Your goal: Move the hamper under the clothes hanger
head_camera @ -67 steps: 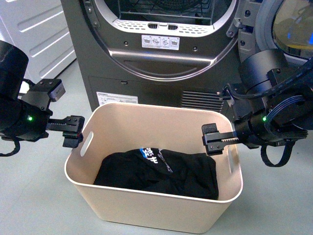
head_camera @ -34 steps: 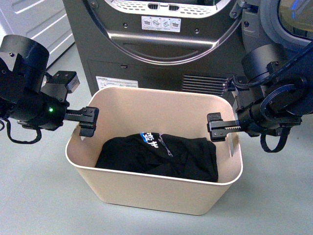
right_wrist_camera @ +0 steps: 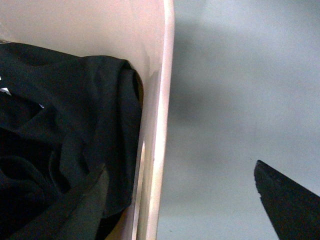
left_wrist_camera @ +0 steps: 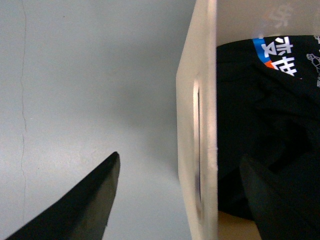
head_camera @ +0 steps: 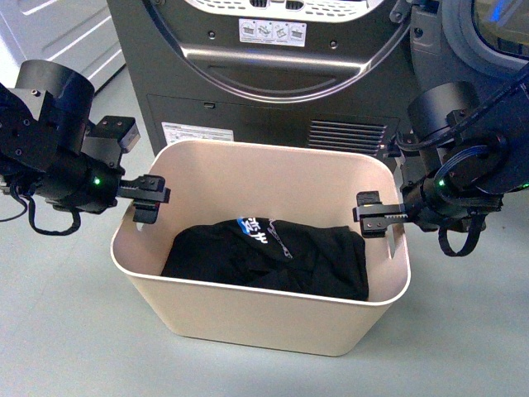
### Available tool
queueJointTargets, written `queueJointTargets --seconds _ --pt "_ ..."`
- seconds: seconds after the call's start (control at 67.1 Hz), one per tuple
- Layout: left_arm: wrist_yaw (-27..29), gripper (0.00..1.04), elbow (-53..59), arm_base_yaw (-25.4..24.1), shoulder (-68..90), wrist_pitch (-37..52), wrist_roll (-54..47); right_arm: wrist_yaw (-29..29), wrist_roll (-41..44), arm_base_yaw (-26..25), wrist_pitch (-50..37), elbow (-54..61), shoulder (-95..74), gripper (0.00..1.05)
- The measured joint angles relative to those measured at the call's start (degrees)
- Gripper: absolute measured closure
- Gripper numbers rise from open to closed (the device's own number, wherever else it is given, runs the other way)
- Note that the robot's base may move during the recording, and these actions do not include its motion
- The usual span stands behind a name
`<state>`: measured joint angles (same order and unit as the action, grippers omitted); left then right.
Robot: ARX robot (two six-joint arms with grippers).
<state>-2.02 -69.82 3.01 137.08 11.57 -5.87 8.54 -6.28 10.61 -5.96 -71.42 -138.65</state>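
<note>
The beige hamper (head_camera: 264, 318) stands on the floor in front of the machine, with a black garment (head_camera: 273, 256) lying inside. My left gripper (head_camera: 149, 198) is open at the hamper's left wall, by its handle slot. In the left wrist view the hamper wall (left_wrist_camera: 197, 100) runs between the fingers of that gripper (left_wrist_camera: 181, 157), one outside over the floor and one inside over the garment. My right gripper (head_camera: 372, 217) is open at the right wall. It (right_wrist_camera: 180, 165) straddles the wall (right_wrist_camera: 162, 100) the same way. The clothes hanger is out of view.
A dark grey drum-door machine (head_camera: 273, 91) rises right behind the hamper, its door (head_camera: 488, 33) swung open at the right. A white panelled cabinet (head_camera: 58, 33) stands at the back left. Grey floor (head_camera: 58, 331) surrounds the hamper.
Both grippers have closed in on the hamper's side walls, the left one reaching the handle slot. The hamper now sits higher in the front view.
</note>
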Motion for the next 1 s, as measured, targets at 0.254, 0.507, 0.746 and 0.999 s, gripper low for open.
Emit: queueJointTargets --seconds 0.254,0.507,0.746,0.999 --pt "0.50 0.76 0.00 0.00 0.66 1.20 0.59 0.81 -0.04 0.11 0.55 -0.13 -0.72 0.62" --pt "0.52 1.00 0.31 0.46 0.17 1.22 1.57 0.20 -0.50 1.05 0.72 0.00 -0.26 0.99" --pt "0.96 1.00 1.79 0.70 -2.95 0.20 1.95 -0.50 -2.58 1.31 1.84 1.42 3.04 1.02" --pt "1.99 1.00 2.95 0.85 -9.90 -1.20 1.90 -0.79 -2.64 1.36 2.25 3.52 9.27 1.02"
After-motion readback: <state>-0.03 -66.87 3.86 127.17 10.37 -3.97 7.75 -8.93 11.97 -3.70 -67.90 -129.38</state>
